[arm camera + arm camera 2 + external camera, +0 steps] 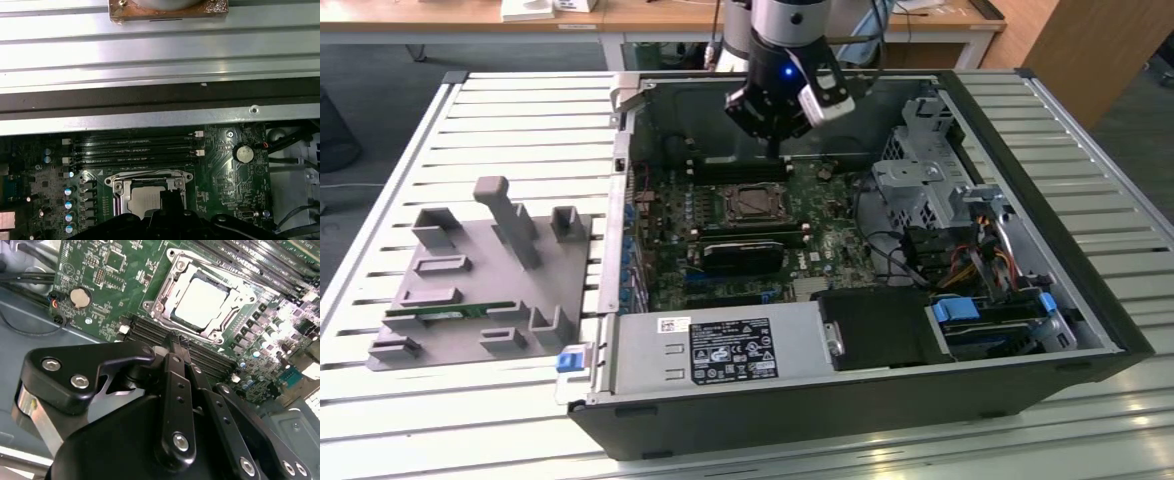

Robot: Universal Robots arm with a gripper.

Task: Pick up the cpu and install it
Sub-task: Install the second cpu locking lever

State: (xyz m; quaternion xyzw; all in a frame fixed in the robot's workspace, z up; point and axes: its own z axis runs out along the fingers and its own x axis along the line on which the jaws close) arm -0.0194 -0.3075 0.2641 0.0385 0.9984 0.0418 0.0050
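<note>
Currently the black pincer [175, 347], fingers pressed together and empty, hovers above the flat silver square cpu [204, 298] in its socket; descending misaligned risks striking the metal retention frame [162, 290].

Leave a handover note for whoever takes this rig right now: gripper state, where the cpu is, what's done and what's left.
Gripper: above the motherboard inside the open computer case, fingers together, holding nothing visible.
The cpu: lying in its socket, silver top up, seen in both wrist views.
Done: cpu placed in the socket.
Left: the socket frame looks not yet clamped over the chip; I cannot tell for certain.
</note>
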